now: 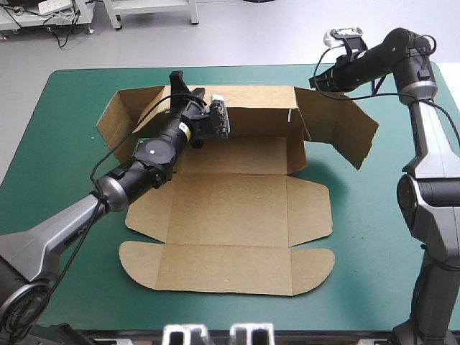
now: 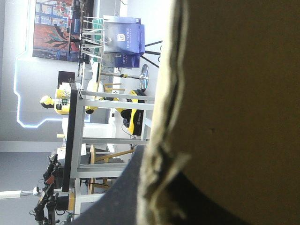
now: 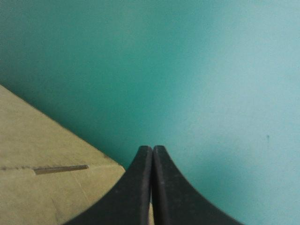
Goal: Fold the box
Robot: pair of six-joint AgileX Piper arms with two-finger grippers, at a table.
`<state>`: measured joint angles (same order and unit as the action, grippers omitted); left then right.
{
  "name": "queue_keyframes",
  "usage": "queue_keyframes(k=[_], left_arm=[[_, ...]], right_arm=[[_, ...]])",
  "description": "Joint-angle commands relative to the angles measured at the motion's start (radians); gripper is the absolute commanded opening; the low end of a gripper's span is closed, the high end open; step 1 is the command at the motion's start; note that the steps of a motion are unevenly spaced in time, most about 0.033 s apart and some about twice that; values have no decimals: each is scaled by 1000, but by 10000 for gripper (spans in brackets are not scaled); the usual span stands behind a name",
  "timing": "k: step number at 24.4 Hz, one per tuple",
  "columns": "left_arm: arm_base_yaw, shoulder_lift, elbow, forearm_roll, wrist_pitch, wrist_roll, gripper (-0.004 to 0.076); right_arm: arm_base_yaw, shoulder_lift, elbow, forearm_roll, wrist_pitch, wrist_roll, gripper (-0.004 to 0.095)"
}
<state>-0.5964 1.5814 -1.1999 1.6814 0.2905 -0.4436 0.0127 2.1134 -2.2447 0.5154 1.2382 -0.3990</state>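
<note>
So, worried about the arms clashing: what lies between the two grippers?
Only the box: in the high view its raised back wall spans from the left gripper to near the right gripper.

Teal-green table cover [image 1: 374, 237], rounded corners; pale grey floor [image 1: 273, 36] beyond; white bench frames [image 1: 115, 13] far side.

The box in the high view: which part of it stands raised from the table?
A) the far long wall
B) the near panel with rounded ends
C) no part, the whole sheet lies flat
A: the far wall of the box stands upright, while the near panel with rounded ends lies flat on the teal-green cover.
</note>
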Motion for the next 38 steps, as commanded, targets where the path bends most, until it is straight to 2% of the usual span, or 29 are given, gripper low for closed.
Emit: queue_keyframes(k=[1, 5, 12, 17, 19, 22, 26, 28, 29, 31, 33, 35, 38], left_arm=[[0, -43, -29, 31, 38, -25, -10], [2, -43, -29, 37, 65, -49, -10], [2, -43, -29, 37, 68, -73, -10], [2, -43, -29, 35, 68, -73, -10], [2, -43, -29, 35, 68, -73, -10], [2, -43, -29, 35, 68, -70, -10], [0, -43, -29, 20, 68, -66, -10], [0, -43, -29, 3, 58, -66, -10], [0, -43, -29, 3, 58, -66, -10], [0, -43, -29, 5, 58, -64, -10], [0, -43, -29, 2, 58, -53, -10], [0, -42, -29, -19, 52, 4, -10], [0, -42, -28, -21, 37, 56, -10]], right_arm=[[0, -102, 59, 70, 18, -52, -24], [0, -159, 158, 32, 20, -60, -24], [0, -284, 365, 128, 20, -196, -24], [0, -323, 518, 213, 16, -409, -24], [0, -329, 570, 274, -34, -460, -24], [0, -390, 693, 414, -187, -612, -22], [0, -480, 874, 440, -321, -749, -22], [0, -519, 994, 577, -375, -932, -22], [0, -539, 1075, 708, -408, -1094, -18], [2, -568, 1167, 913, -456, -1293, -13], [2, -586, 1245, 1055, -485, -1460, -13], [2, -590, 1278, 1097, -510, -1511, -13], [2, -590, 1281, 1055, -525, -1504, -21]])
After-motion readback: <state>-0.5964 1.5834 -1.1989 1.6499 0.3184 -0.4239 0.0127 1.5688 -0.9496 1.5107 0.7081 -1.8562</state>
